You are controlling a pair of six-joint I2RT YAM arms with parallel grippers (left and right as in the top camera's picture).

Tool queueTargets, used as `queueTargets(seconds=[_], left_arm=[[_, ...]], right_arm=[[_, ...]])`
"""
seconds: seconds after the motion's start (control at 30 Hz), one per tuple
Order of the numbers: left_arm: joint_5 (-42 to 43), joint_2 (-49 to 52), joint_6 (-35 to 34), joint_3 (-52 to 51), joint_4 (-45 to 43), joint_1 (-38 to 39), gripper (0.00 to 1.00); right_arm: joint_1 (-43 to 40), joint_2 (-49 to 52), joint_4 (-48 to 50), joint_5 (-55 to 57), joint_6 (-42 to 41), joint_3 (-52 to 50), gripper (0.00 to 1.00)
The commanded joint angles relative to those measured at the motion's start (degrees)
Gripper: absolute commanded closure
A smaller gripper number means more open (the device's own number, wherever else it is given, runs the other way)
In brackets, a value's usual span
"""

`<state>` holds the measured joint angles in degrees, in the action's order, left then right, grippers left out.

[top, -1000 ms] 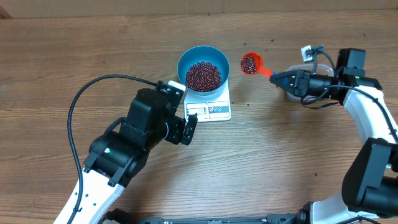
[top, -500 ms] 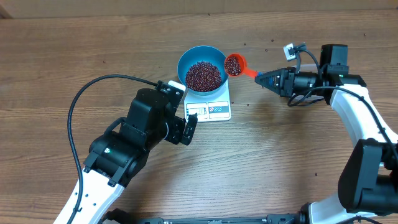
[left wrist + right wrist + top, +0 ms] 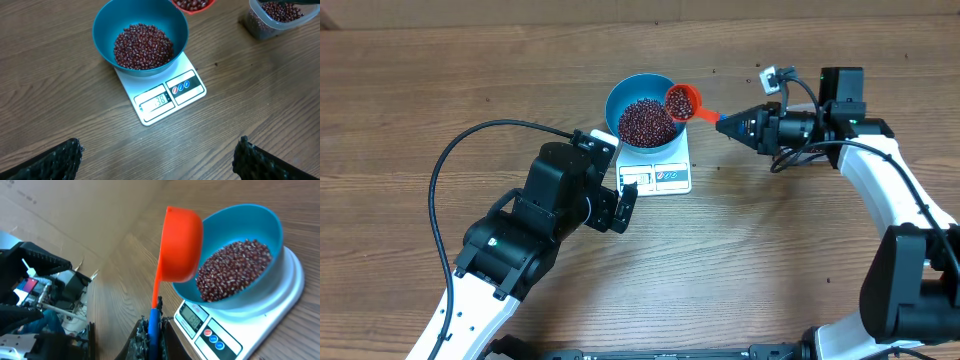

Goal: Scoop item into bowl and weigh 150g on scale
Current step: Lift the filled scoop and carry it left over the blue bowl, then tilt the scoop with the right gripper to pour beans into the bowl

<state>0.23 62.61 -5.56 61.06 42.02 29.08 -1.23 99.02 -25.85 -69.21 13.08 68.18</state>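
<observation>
Overhead: the orange scoop (image 3: 681,101), loaded with beans (image 3: 647,122), has travelled left. A second ago it hung over bare desk (image 3: 470,60) right of the bowl (image 3: 617,94); now it sits over the bowl's right rim. The right jaws are closed on the scoop's handle, and the right arm has swung in with it. The left jaws are wide open, holding nothing, parked just left of the scale (image 3: 670,178), unmoved. The bowl stands on the scale and holds a heap of beans.

Left wrist: the bowl is centred on the scale's rear half and the bean heap covers its floor. The display is lit, but its digits are too small to trust. The scoop's edge pokes in at the top, and a clear tub (image 3: 277,17) of beans sits at upper right, apart from the scale.

Right wrist: the scoop is seen from its underside, tipped toward the bowl with its lip over the rim. No beans are visibly falling.

Judgement: the carry is done and the pour comes next. It should be a slow tilt, since a full dump could overshoot the target weight.
</observation>
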Motion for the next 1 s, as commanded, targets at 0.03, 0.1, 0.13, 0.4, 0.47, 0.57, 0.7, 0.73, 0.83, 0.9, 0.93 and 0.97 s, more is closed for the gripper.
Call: queueTargets(seconds=[0.03,0.1,0.13,0.4,0.47,0.57,0.7,0.73,0.83,0.9,0.93,0.97], left_arm=[[-0.44,-0.02,0.44,-0.37,0.00,-0.39,0.00],[-0.42,-0.02,0.44,-0.37,-0.02,-0.39,0.00],[-0.44,-0.02,0.46,-0.37,-0.02,-0.39,0.00],[-0.44,-0.02,0.44,-0.37,-0.02,-0.39,0.00],[-0.44,-0.02,0.44,-0.37,-0.02,-0.39,0.00],[-0.44,-0.02,0.44,-0.37,0.00,-0.39,0.00],[-0.44,-0.02,0.44,-0.37,0.00,-0.39,0.00],[-0.44,-0.02,0.44,-0.37,-0.02,-0.39,0.00],[-0.44,-0.02,0.44,-0.37,0.00,-0.39,0.01],[-0.44,-0.02,0.44,-0.37,-0.02,-0.39,0.00],[-0.44,-0.02,0.44,-0.37,-0.02,-0.39,0.01],[-0.44,-0.02,0.44,-0.37,-0.02,-0.39,0.00]], right_arm=[[2.10,0.22,1.77,0.15,-0.48,0.42,0.96],[2.99,0.22,2.75,3.43,-3.74,0.42,0.96],[3.39,0.22,3.23,5.05,-5.40,0.42,0.96],[6.51,0.22,8.79,8.63,-7.54,0.42,0.96],[7.21,0.24,9.57,11.82,-7.52,0.42,0.96],[8.15,0.24,9.55,18.58,-7.54,0.42,0.96],[8.70,0.24,9.73,23.34,-7.52,0.42,0.96],[8.70,0.22,9.84,23.34,-7.52,0.42,0.96],[8.70,0.24,9.97,23.37,-7.50,0.42,0.96],[8.70,0.24,9.97,23.67,-7.45,0.42,0.96],[8.70,0.24,9.94,24.48,-7.45,0.42,0.96],[8.70,0.24,9.94,25.42,-7.48,0.42,0.96]])
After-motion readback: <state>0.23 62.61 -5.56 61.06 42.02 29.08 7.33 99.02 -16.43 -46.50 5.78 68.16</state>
